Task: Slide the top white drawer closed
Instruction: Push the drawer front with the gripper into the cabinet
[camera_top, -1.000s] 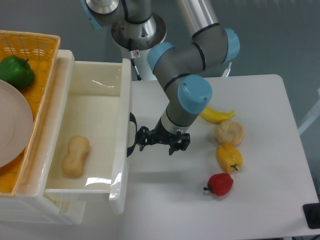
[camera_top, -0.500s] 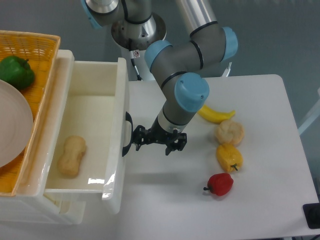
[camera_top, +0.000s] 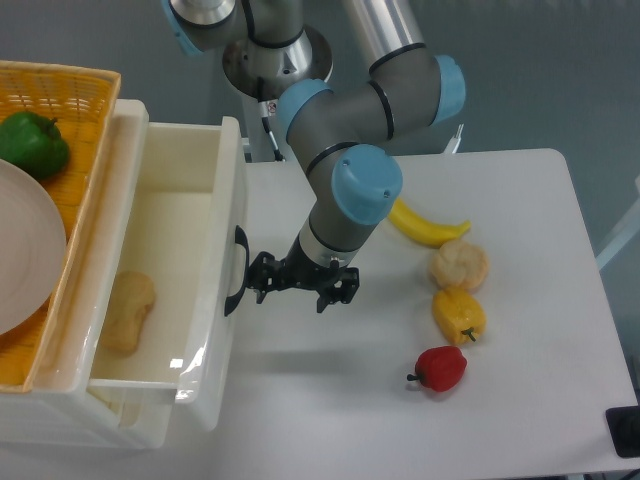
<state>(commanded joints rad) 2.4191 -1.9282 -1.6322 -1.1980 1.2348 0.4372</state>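
Observation:
The top white drawer (camera_top: 222, 210) stands partly pulled out of the cabinet at the left, and its curved black handle (camera_top: 235, 272) faces right. A tan peanut-shaped item (camera_top: 128, 312) lies inside it. My gripper (camera_top: 300, 284) hangs just right of the drawer front, open and holding nothing. Its left finger (camera_top: 266, 277) is against the handle.
On top of the cabinet, an orange wicker basket (camera_top: 75, 95) holds a green pepper (camera_top: 30, 145) and a white plate (camera_top: 25, 260). On the table to the right lie a banana (camera_top: 425, 226), a bread roll (camera_top: 458, 265), a yellow pepper (camera_top: 458, 315) and a red pepper (camera_top: 440, 368).
The drawer has slid left, further into the cabinet, and my gripper has moved left with it, staying at the handle. The tan item moved left with the drawer.

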